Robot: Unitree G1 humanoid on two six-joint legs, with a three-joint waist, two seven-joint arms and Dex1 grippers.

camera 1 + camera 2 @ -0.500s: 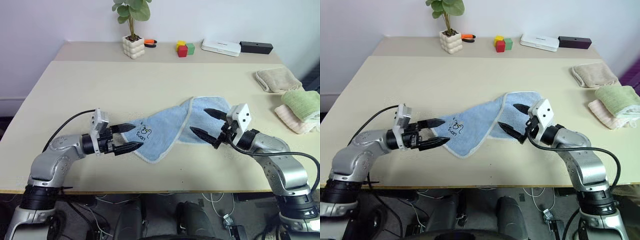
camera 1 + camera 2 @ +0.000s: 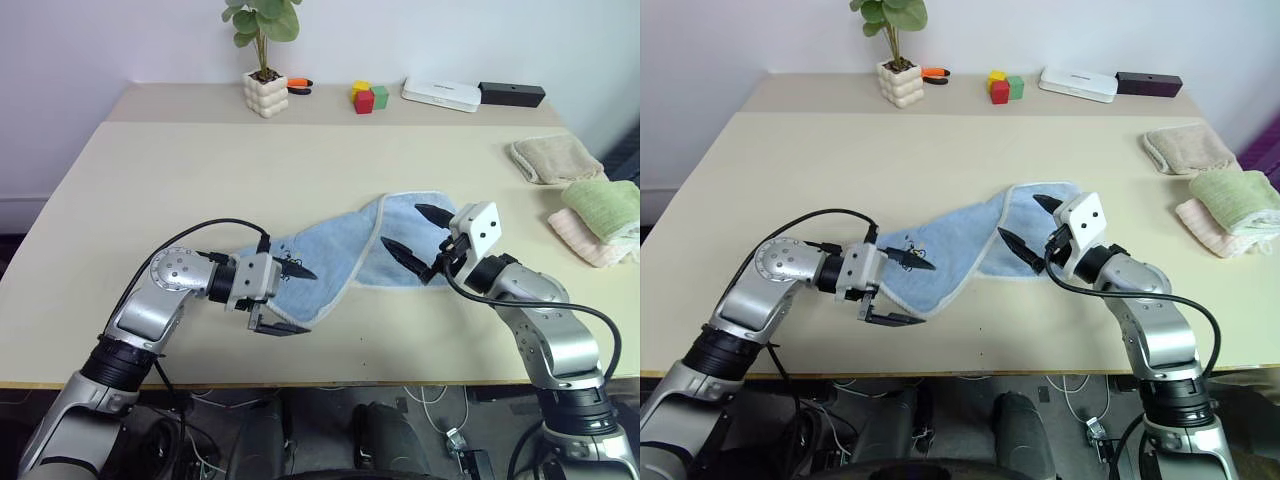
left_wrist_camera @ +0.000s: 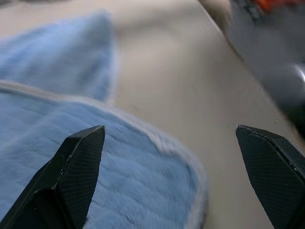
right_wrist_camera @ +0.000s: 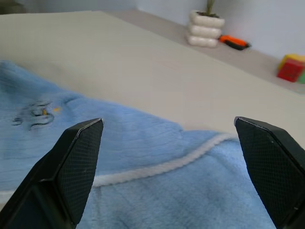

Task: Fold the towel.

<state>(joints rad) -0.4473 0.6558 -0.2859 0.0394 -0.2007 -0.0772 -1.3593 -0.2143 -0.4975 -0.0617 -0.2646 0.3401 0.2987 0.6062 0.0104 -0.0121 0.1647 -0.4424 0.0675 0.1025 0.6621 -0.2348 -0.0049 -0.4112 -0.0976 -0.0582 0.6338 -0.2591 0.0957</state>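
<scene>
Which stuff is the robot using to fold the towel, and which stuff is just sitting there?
For the job: light blue towel, left gripper, right gripper.

Just sitting there: beige towel, green towel, pink towel, potted plant, toy blocks, white box.

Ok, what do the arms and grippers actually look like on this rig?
Both arms are silver-grey metal with black joints and a black cable looping along each. Each wrist carries a white camera block. The left gripper and right gripper each have two black, pointed, textured fingers.

Beige table (image 2: 300, 170) against a plain pale wall (image 2: 120, 40); a slightly darker strip along its far edge; dim floor (image 2: 20, 215) beneath.
</scene>
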